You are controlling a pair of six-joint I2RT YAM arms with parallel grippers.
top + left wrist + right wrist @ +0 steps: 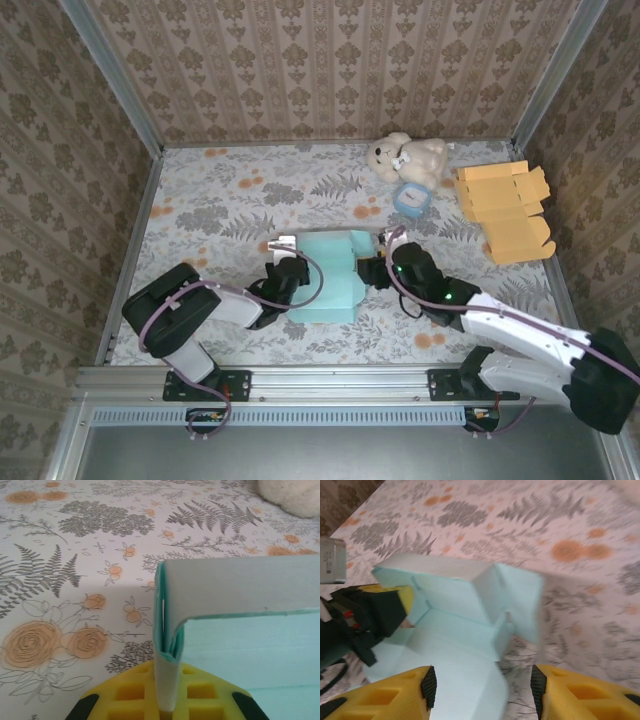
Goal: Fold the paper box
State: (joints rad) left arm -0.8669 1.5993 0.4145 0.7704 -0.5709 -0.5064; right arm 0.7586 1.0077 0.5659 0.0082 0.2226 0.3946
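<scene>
A pale teal paper box (328, 275) lies half folded at the middle of the floral table. My left gripper (287, 272) is shut on the box's left wall; in the left wrist view the folded wall (169, 645) stands pinched between the yellow jaws, with the white flap (240, 587) bending off to the right. My right gripper (482, 687) is open at the box's right side, its black pads (428, 686) wide apart over the teal panel (455, 630) and a raised flap (520, 600). In the top view the right gripper (385, 262) sits against the box's right edge.
A white teddy bear (407, 157) and a small blue-and-white object (409, 200) lie at the back. A flat orange cardboard box (505, 210) rests at the right. Patterned walls close in the table on three sides.
</scene>
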